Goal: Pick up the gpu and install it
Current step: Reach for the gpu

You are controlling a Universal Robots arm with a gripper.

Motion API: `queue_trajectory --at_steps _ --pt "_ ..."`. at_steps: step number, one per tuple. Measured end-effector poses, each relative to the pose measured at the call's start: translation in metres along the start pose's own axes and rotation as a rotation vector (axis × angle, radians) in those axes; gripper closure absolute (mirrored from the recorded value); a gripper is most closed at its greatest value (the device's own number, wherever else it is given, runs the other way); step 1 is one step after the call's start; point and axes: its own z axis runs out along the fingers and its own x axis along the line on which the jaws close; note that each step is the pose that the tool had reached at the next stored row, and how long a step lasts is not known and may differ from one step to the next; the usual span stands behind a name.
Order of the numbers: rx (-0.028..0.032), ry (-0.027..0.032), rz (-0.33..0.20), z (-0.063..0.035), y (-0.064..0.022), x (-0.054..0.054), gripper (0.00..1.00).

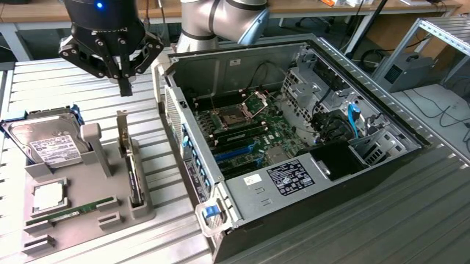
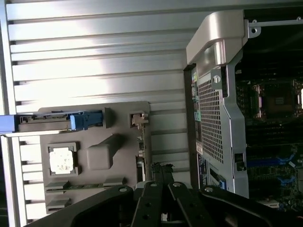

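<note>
Closed and empty, the hand (image 1: 125,87) hovers over the gpu (image 1: 134,176) standing edge-up in its grey holder (image 1: 88,192); lowered shut, it could ram the gpu's top edge.

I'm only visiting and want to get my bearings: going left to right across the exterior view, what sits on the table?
Hard drive → gpu, standing on edge in the grey holder → open computer case.
</note>
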Motion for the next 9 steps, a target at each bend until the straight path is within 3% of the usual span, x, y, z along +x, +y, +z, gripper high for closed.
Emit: queue_trajectory --at_steps 4,9 --pt "0.0000 0.0000 0.000 -0.0004 -0.0010 0.013 0.89" --pt "0.0000 0.0000 0.000 -0.0005 -0.0013 0.017 0.89"
